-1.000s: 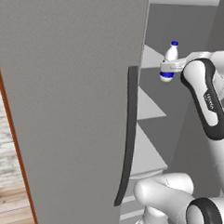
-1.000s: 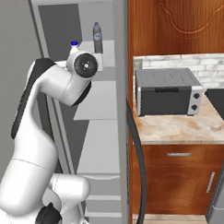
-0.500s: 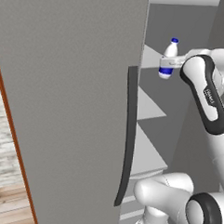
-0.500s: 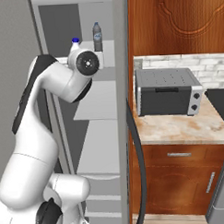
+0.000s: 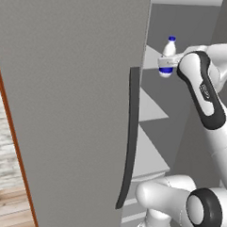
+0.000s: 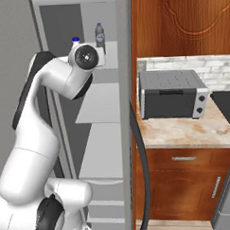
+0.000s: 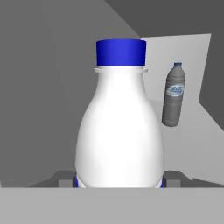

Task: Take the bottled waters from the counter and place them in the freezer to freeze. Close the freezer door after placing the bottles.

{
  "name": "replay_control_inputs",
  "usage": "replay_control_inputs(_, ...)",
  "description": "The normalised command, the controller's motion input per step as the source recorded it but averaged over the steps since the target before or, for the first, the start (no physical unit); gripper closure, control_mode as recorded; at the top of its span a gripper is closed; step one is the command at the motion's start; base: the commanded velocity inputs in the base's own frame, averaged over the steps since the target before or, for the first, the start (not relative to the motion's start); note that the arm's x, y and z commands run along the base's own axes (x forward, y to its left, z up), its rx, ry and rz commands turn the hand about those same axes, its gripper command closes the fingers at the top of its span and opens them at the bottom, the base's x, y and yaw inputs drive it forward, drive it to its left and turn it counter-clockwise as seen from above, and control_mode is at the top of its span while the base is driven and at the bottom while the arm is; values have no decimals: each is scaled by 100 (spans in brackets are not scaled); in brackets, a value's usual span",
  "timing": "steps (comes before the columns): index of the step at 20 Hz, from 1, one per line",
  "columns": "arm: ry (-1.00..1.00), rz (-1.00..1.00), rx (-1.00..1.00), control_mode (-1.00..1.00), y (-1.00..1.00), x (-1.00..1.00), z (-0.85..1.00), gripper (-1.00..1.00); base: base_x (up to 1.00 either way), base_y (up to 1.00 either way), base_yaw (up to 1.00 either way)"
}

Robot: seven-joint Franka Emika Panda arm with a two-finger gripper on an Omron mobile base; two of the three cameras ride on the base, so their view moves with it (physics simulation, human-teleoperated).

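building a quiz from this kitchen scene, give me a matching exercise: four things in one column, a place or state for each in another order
Things:
1. blue-capped white bottle
2. grey bottle
3. toaster oven
4. freezer door

Places or states:
A. swung open
B. standing on the upper freezer shelf
C. held in the pincer
D. on the marbled counter

Pairs: 1-C, 2-B, 3-D, 4-A
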Motion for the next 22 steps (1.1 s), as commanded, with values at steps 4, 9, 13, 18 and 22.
replay_control_inputs(4,0,0,0,-100,0,17,0,100,0,0,0)
replay_control_inputs(9,0,5,-2,-100,0,26,0,100,0,0,0)
replay_control_inputs(13,0,7,0,-100,1,22,0,100,0,0,0)
replay_control_inputs(18,0,7,0,-100,1,20,0,100,0,0,0)
replay_control_inputs(22,0,3,0,-100,0,22,11,100,0,0,0)
